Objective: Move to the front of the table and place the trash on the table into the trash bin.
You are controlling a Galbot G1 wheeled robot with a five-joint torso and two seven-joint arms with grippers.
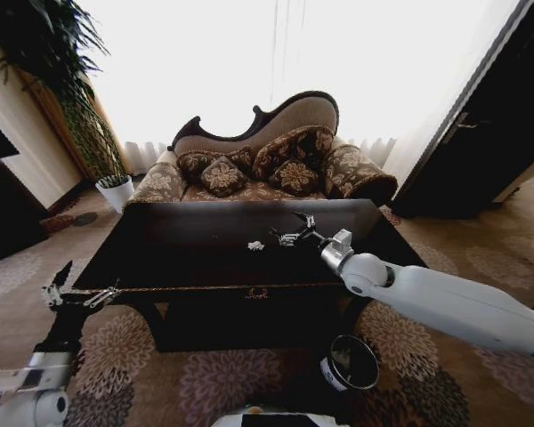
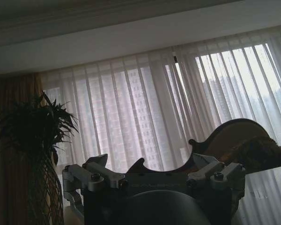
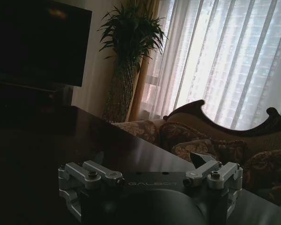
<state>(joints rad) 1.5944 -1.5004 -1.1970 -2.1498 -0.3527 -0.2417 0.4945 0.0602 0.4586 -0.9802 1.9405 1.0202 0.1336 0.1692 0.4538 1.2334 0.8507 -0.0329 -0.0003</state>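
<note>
The glossy black table (image 1: 187,249) with gold edge trim stands right in front of me. One small white paper wad of trash (image 1: 255,245) lies near its middle. My right gripper (image 1: 293,229) hovers well above the tabletop, a short way right of the wad, open with nothing between its fingers. One dark fingertip (image 3: 200,161) shows over the dark tabletop (image 3: 61,154) in the right wrist view. My left gripper (image 1: 76,294) is raised above table height near the table's front left corner, open and empty. The round black trash bin (image 1: 351,363) with a white label stands on the carpet below my right arm.
A patterned sofa (image 1: 267,160) with cushions stands behind the table. A tall plant in a white pot (image 1: 116,191) is at the back left, a dark door (image 1: 481,133) at the right. A dark screen (image 3: 37,42) hangs on the left wall. Patterned carpet surrounds the table.
</note>
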